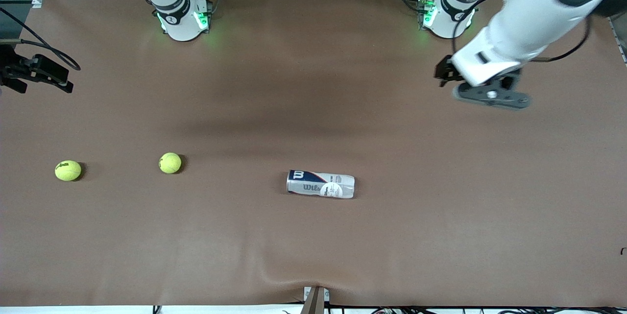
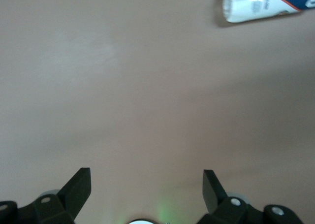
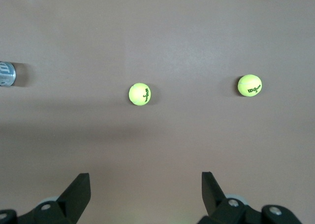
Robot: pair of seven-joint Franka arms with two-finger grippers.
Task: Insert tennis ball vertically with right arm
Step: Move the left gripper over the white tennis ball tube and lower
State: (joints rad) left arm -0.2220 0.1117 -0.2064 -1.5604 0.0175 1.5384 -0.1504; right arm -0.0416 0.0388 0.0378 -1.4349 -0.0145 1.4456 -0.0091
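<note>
Fuzzy felt tennis balls [image 1: 170, 163] and a glossy plastic can [image 1: 320, 184] lie on matt brown table [image 1: 313, 245].

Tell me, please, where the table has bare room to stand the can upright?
Bare brown table lies between the robots' bases and the lying can, and from the can toward the left arm's end. The only busier stretch is toward the right arm's end, with two tennis balls, well apart.
</note>
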